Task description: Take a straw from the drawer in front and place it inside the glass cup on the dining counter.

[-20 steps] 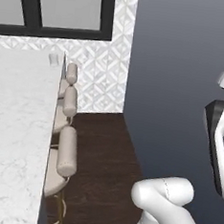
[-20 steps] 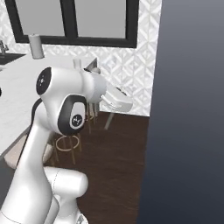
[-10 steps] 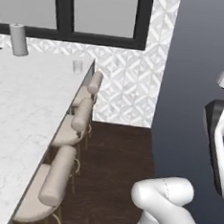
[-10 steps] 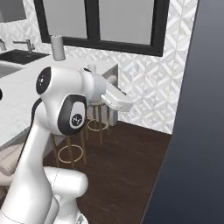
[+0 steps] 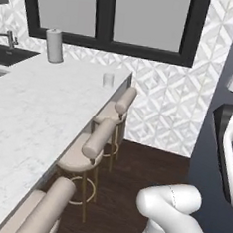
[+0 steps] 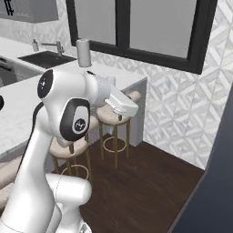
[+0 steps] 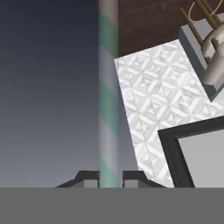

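Fingers (image 7: pixel 110 178) clenched on green-and-white striped straw (image 7: pixel 108 96). Clear glass tumbler (image 5: pixel 108 80) stands at white marble table's (image 5: pixel 33 116) 1 o'clock corner, beside patterned wall (image 5: pixel 164 102).

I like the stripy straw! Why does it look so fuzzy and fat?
In the hand view the straw sits right by the camera, pinched in the gripper, so it blurs; in the left base view the glass cup looks small and faint on the dining counter.
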